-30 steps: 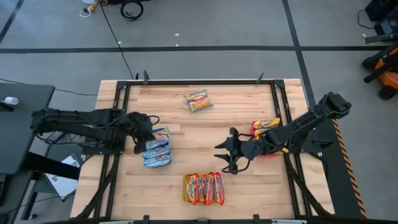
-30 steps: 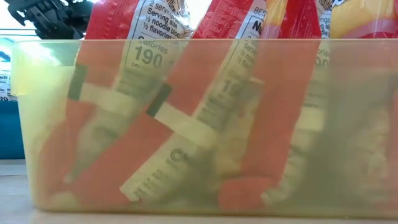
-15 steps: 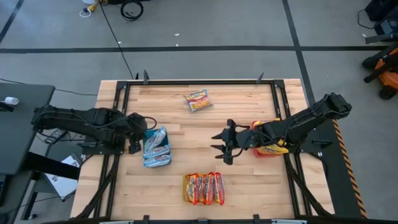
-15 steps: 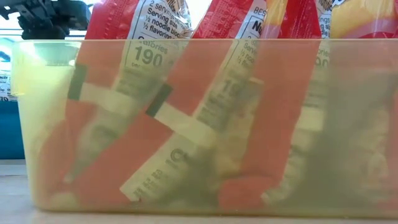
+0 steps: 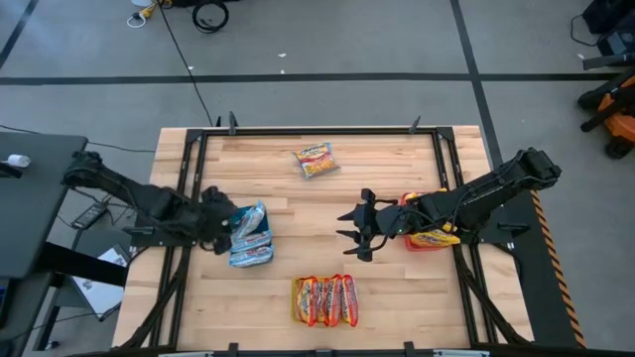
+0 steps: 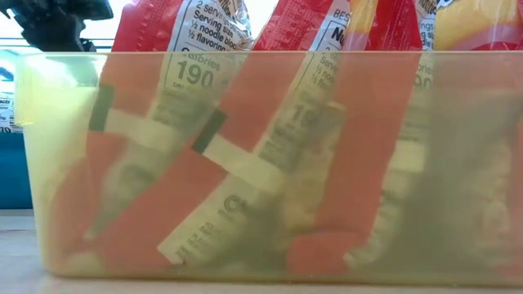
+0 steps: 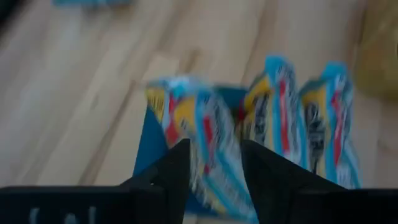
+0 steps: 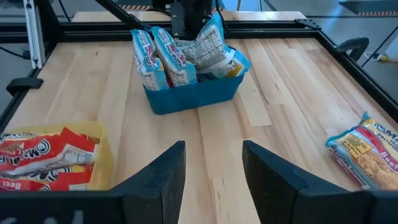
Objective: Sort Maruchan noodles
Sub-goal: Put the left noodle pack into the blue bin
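High view showed the one loose yellow-orange packet (image 5: 316, 160) lying far-centre on the table (image 5: 397, 297), long axis slightly skewed, with the right gripper (image 5: 355, 228) empty, jaws apart, nearer it than the left gripper (image 5: 220, 231), half-open at the blue tray (image 5: 248, 260).

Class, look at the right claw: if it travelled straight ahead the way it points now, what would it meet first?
Probably the blue tray of blue-and-white noodle packets. The right claw, open, faces it across bare table, with nothing visibly between, though depth is hard to judge.
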